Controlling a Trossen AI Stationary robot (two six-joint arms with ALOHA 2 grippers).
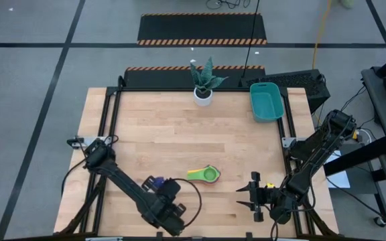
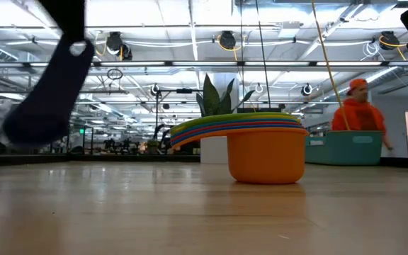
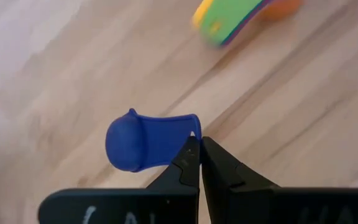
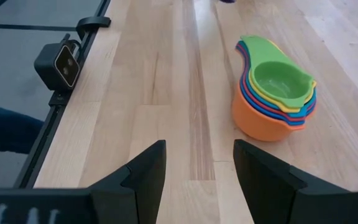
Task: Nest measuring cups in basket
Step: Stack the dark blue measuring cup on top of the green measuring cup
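A dark blue measuring cup [image 3: 132, 144] hangs from my shut left gripper [image 3: 197, 144] near the table's front left; the low view shows it above the wood [image 2: 48, 99]. A stack of nested measuring cups [image 1: 204, 175], orange at the bottom and green on top, rests on its base at the table's front middle [image 4: 272, 99]. The teal basket [image 1: 267, 102] stands at the far right of the table. My right gripper [image 4: 197, 163] waits open near the front right [image 1: 253, 196], pointing at the stack from a short way off. My left gripper pinches the free end of the blue cup's handle [image 3: 191, 127] between its two fingertips. The fingers slant down from above. The cup is lifted clear of the table, handle up and bowl [image 2: 30, 120] hanging below the fingers.
A white pot with a plant [image 1: 203, 87] stands at the far middle of the table. A small camera [image 4: 58, 65] sits on the table's frame at the front edge. Bare wood lies between the stack and the basket. A person in orange [image 2: 360, 113] is in the room behind.
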